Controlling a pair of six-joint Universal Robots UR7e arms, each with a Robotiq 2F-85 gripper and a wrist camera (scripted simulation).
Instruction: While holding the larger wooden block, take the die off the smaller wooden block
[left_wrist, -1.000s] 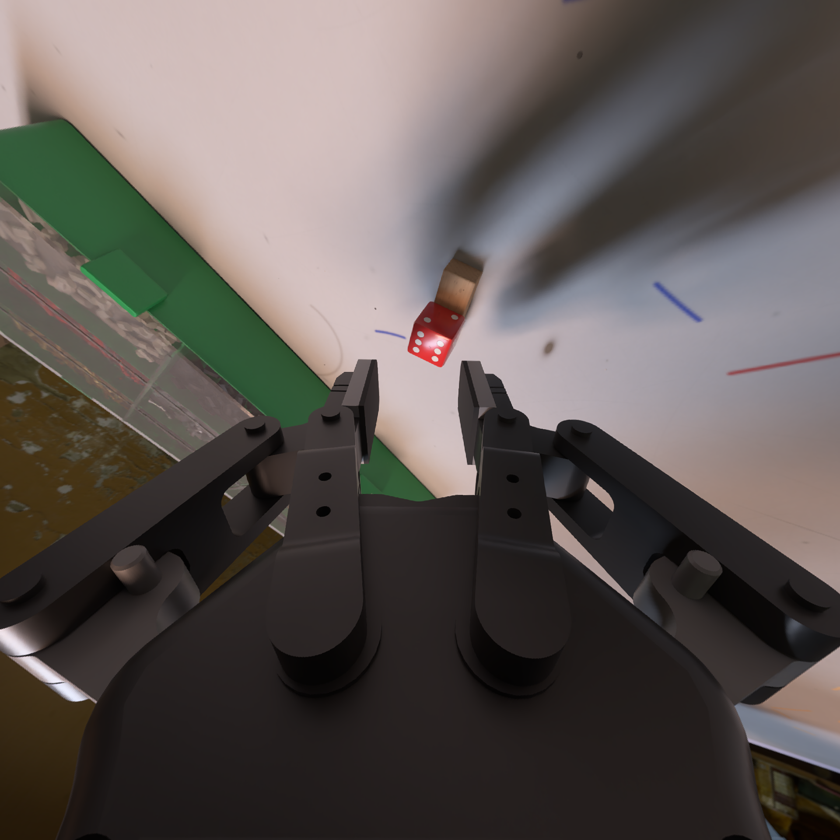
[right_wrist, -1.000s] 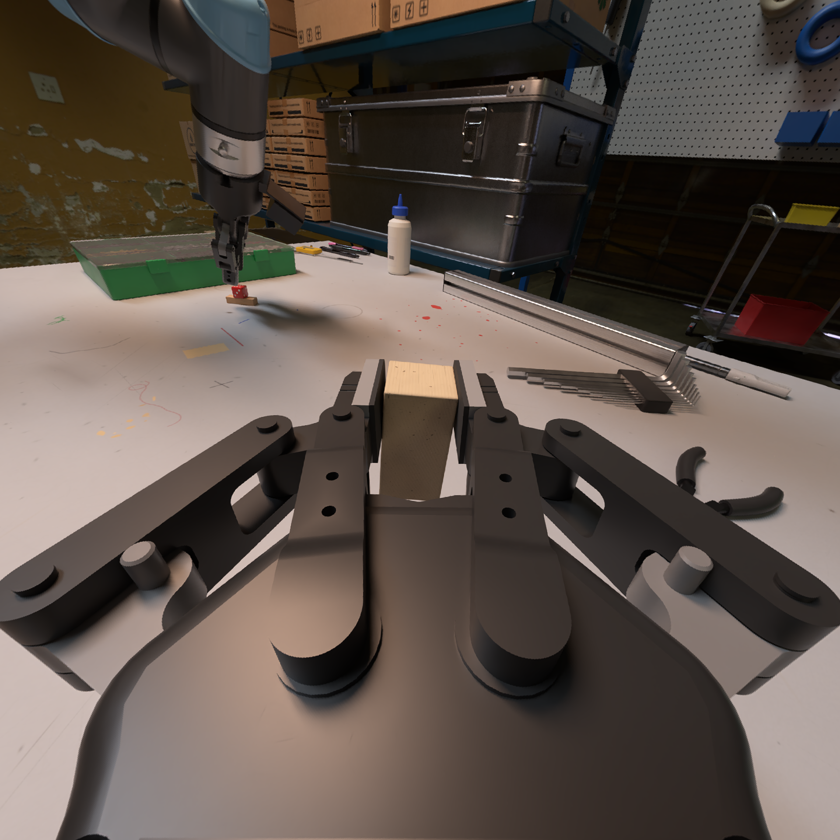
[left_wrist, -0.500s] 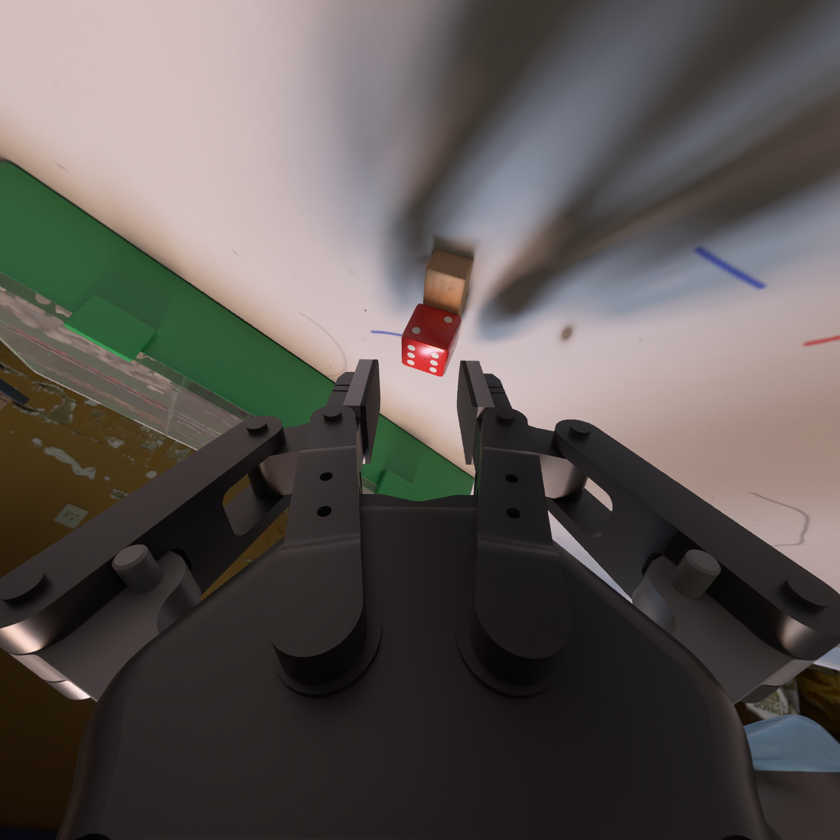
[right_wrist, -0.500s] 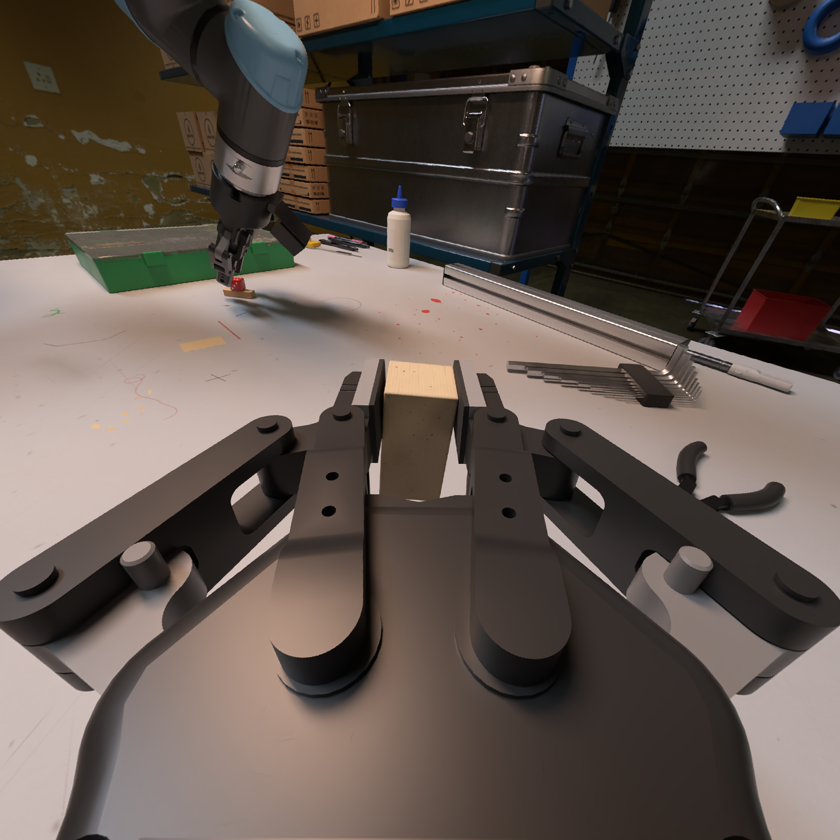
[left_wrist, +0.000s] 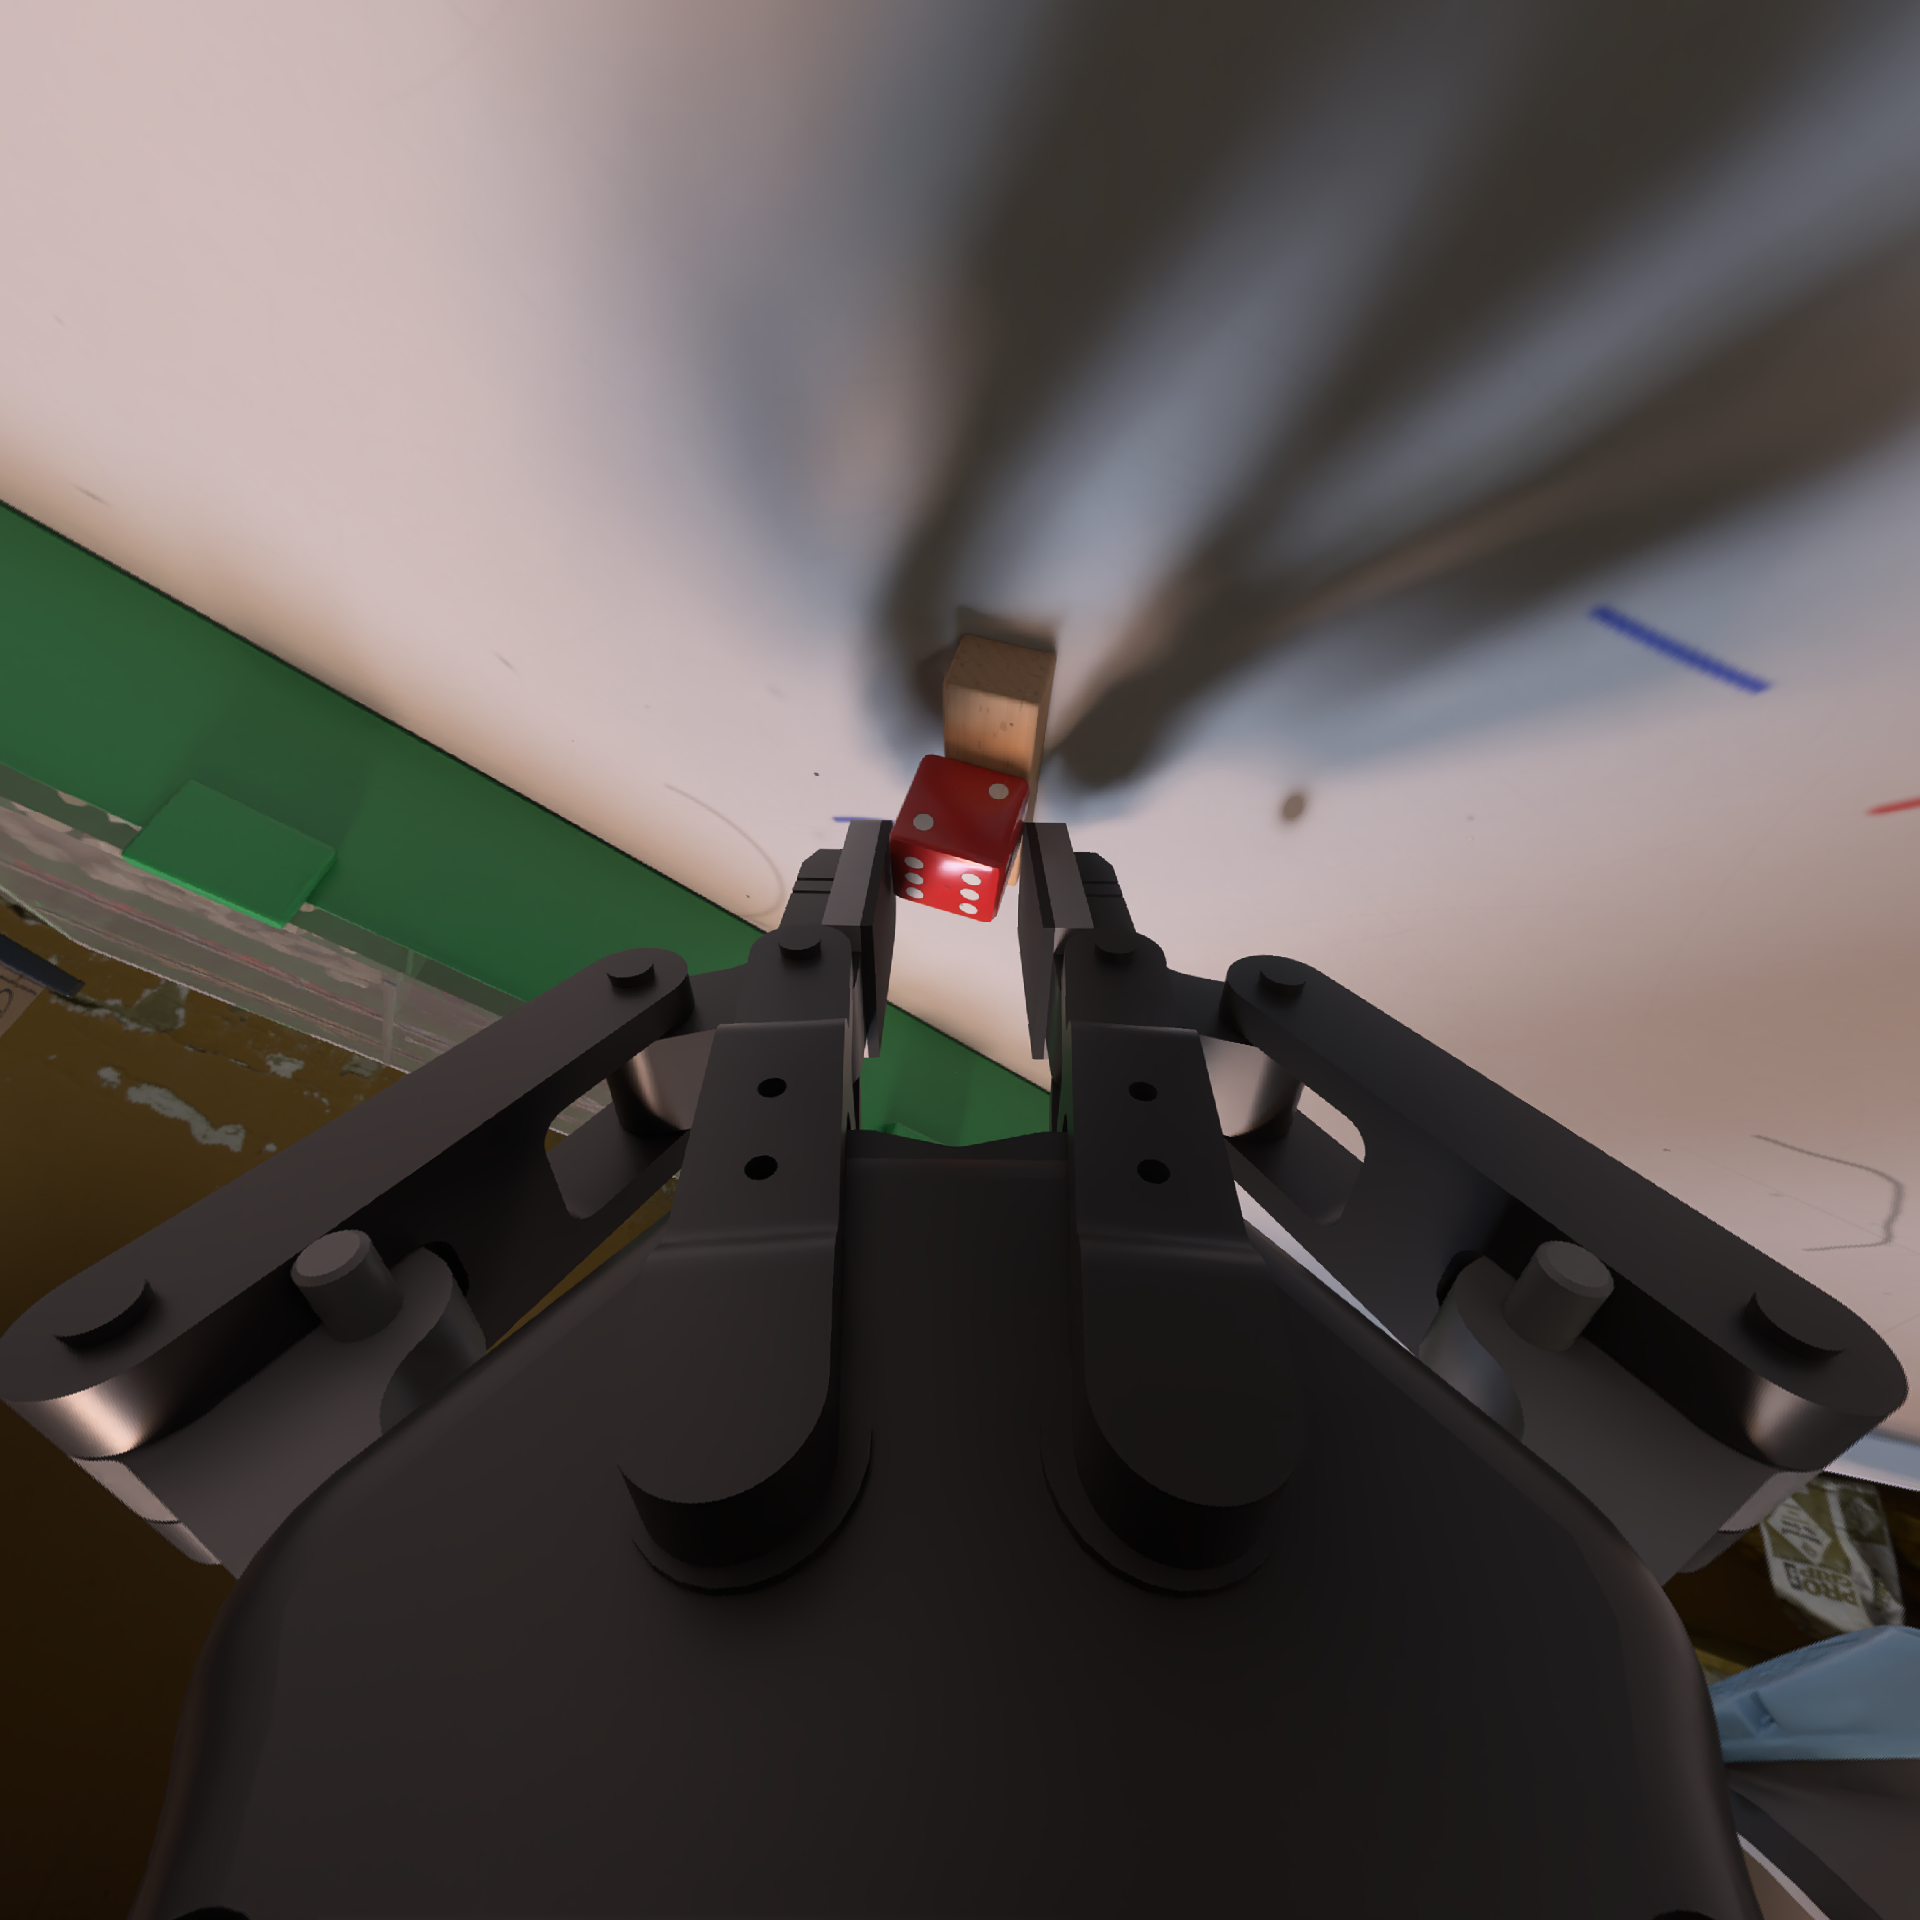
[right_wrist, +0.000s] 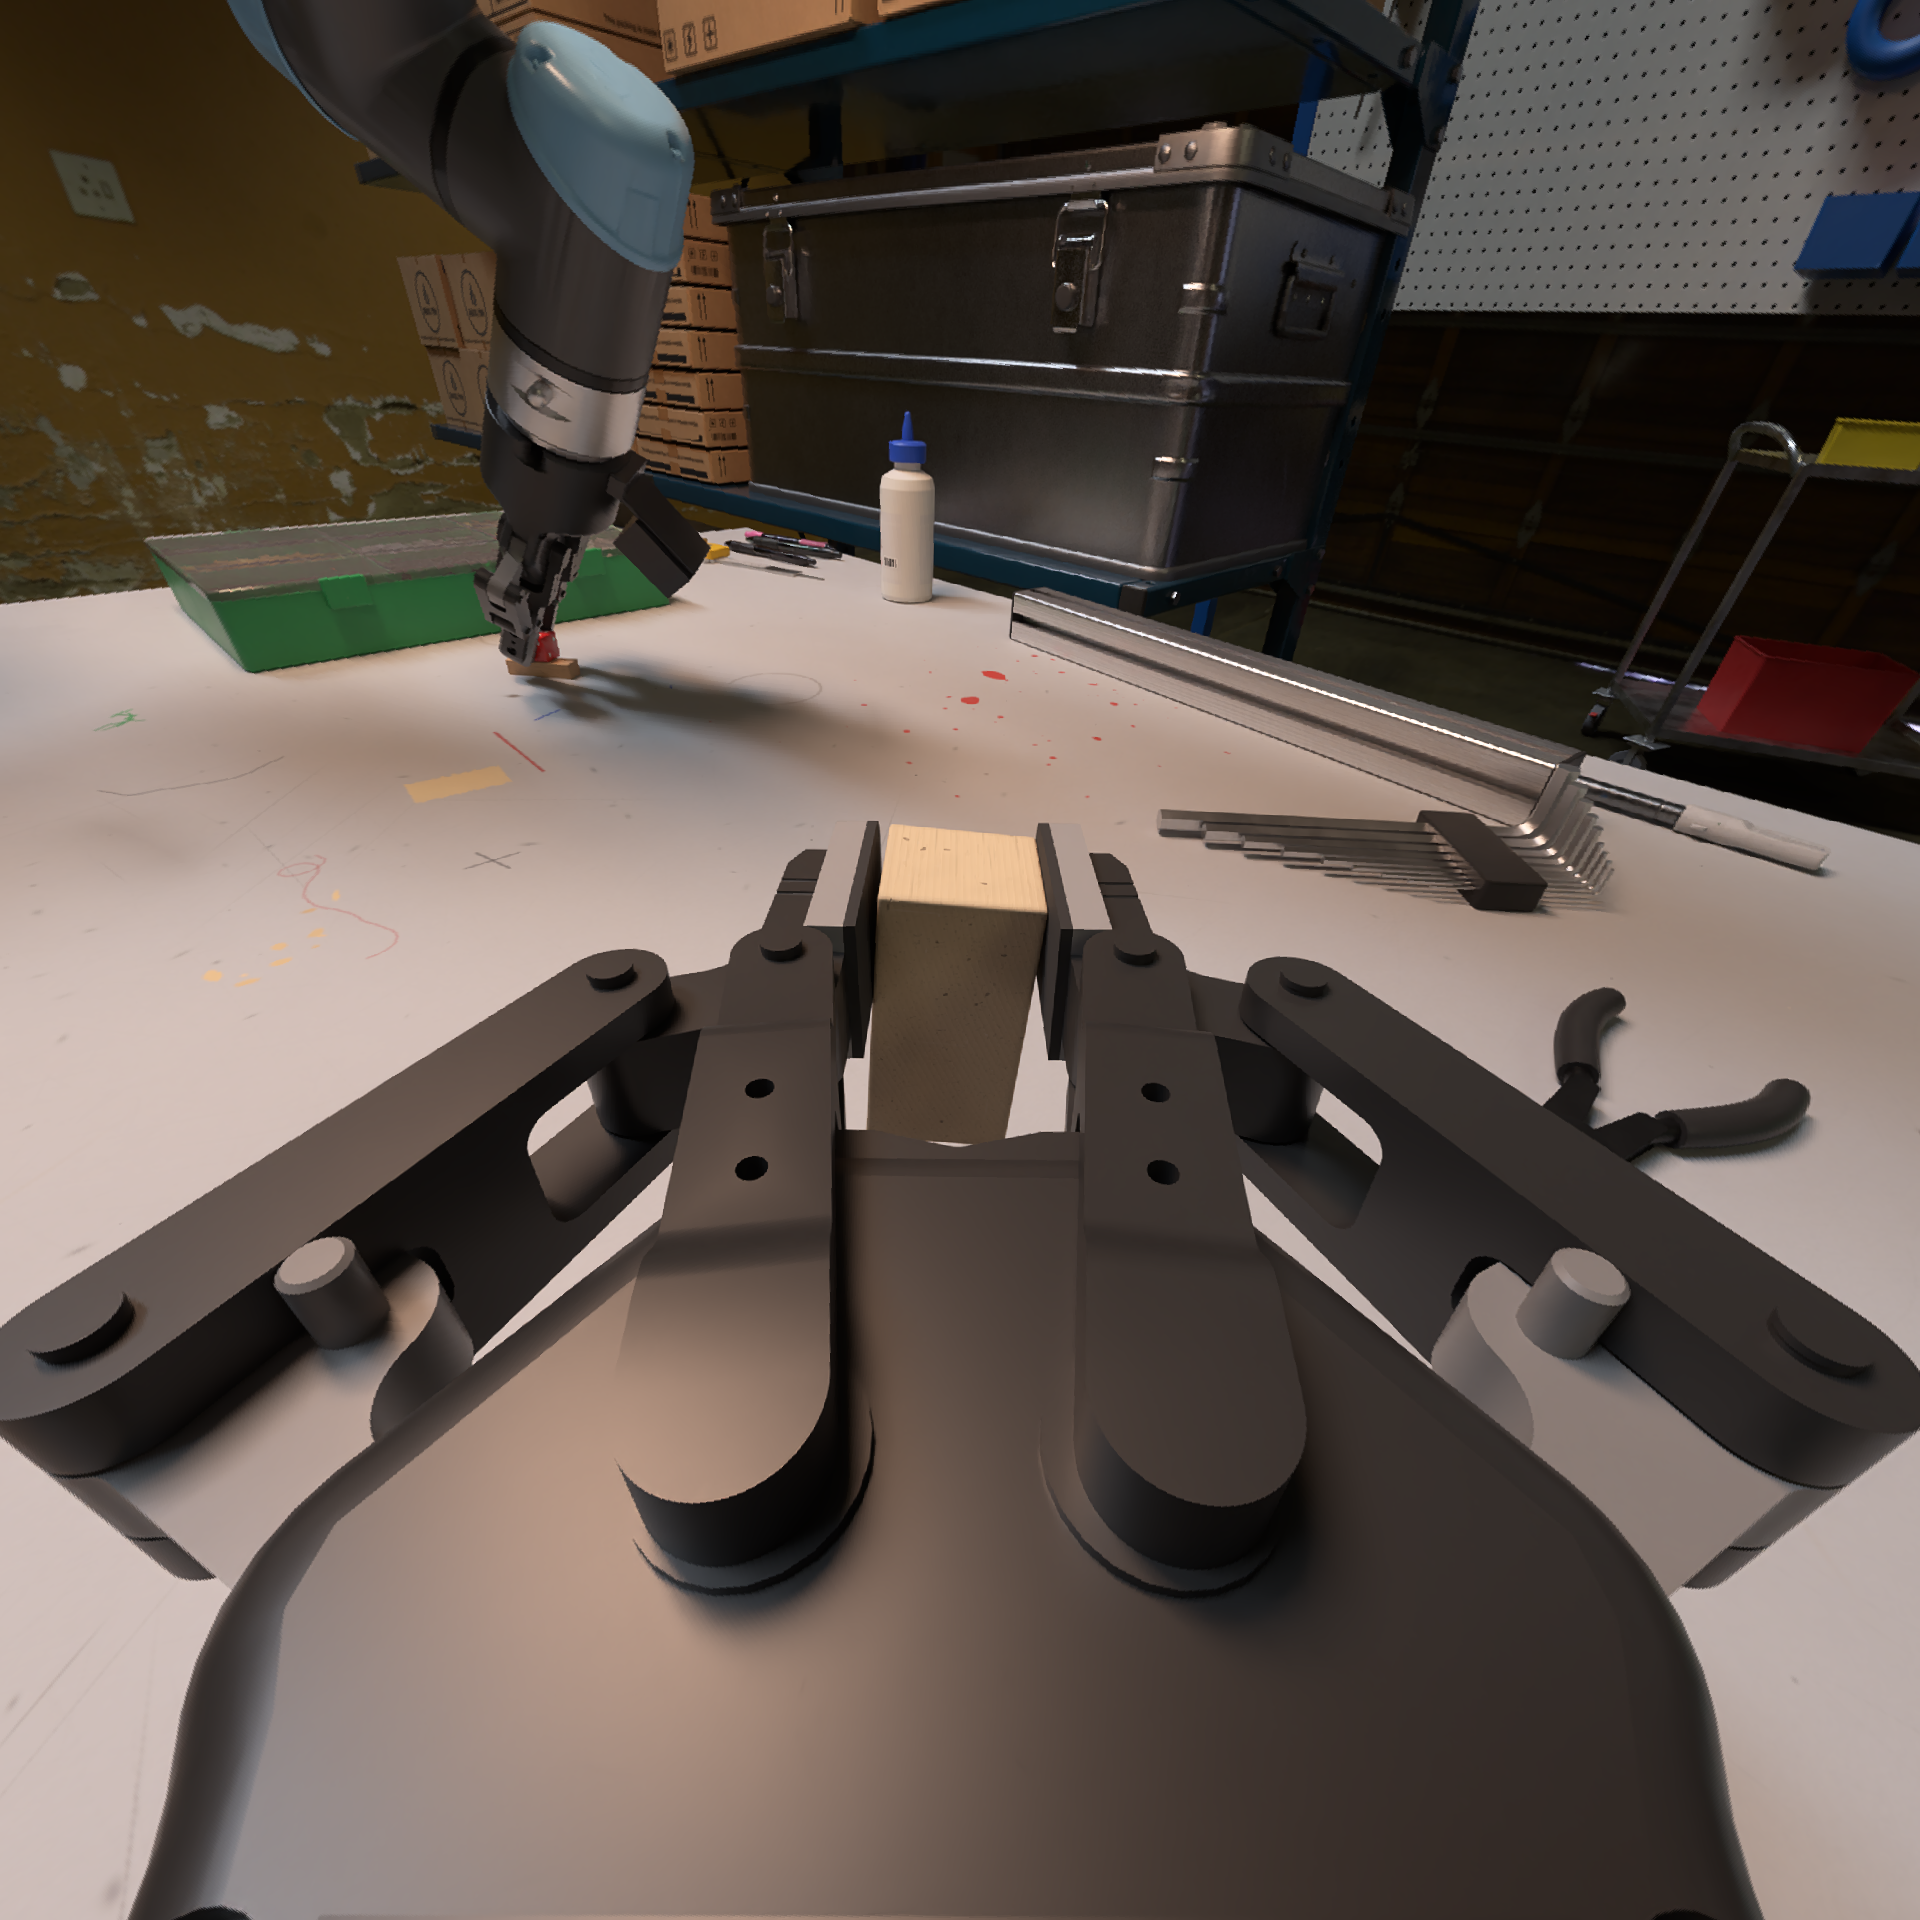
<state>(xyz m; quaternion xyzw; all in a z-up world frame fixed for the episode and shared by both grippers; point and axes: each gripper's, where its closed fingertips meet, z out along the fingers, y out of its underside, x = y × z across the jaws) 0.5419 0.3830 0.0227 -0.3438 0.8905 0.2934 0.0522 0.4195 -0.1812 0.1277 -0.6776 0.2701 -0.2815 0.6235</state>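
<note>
A: Okay, left wrist view first. Left gripper (left_wrist: 956, 883) at frame centre, jaws apart, flanking the red die (left_wrist: 958, 836). Left finger at the die's edge, maybe touching; small gap on the right side. Not clamped.

B: Die location?

A: Centre of frame, sitting on the smaller wooden block (left_wrist: 995, 709), which pokes out just above it. Both on the white table (left_wrist: 416, 364), under dark arm shadows. Green organiser box (left_wrist: 208, 707) with clear lid running along left edge. Blue pen stroke (left_wrist: 1678, 649) at right.

B: Right wrist view?

A: Right gripper (right_wrist: 958, 883) clamped on the larger wooden block (right_wrist: 956, 977), pale, upright between the pads, centre frame, above the table (right_wrist: 260, 1039). Left gripper (right_wrist: 525, 613) again in upper left, fingertips down around the die (right_wrist: 542, 646) on the smaller wooden block (right_wrist: 542, 668), green organiser box (right_wrist: 312, 613) right behind.

B: Clutter?

A: White glue bottle (right_wrist: 906, 514) with blue cap, upper centre. Grey metal case (right_wrist: 1049, 353) behind it. Aluminium rail (right_wrist: 1288, 681) and hex key set (right_wrist: 1392, 852) at right, black-handled pliers (right_wrist: 1662, 1101) at right edge. Tan tape strip (right_wrist: 457, 782) left of centre.
</note>
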